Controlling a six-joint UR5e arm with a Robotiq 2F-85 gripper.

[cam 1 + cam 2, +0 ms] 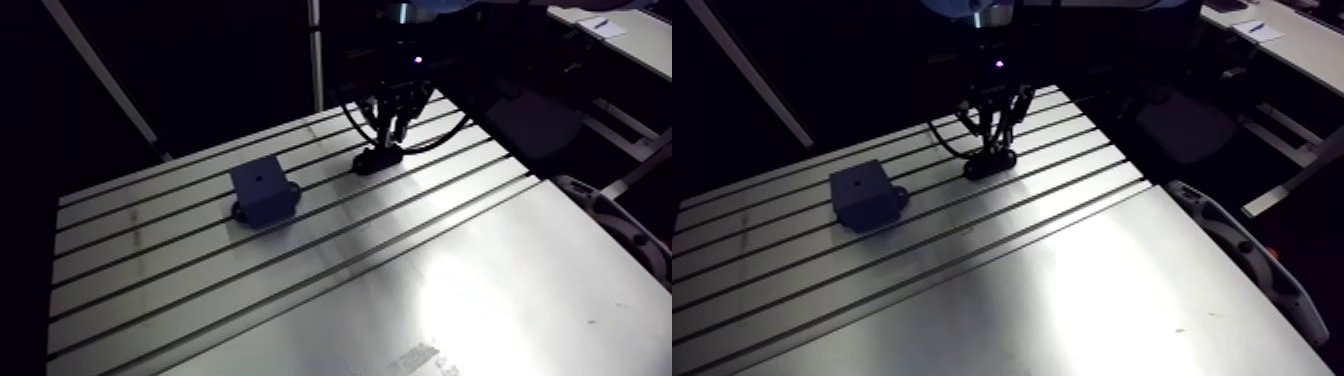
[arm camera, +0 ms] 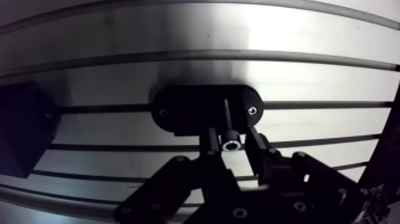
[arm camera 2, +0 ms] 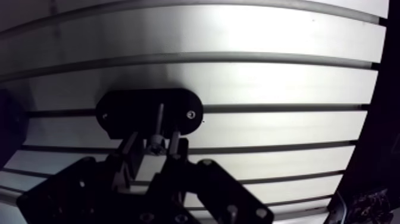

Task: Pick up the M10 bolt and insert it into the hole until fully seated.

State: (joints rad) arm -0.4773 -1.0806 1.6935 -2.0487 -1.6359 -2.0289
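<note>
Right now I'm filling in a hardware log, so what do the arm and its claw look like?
The claw is matt black, built from flat linkage plates dotted with small round screw heads. In the arm view its wrist is dark and carries a small violet light, with a light-blue joint cap above it.

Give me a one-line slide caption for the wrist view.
Wrist view: gripper at the head of the M10 bolt, which stands in a black oval holder on the slotted table.
</note>
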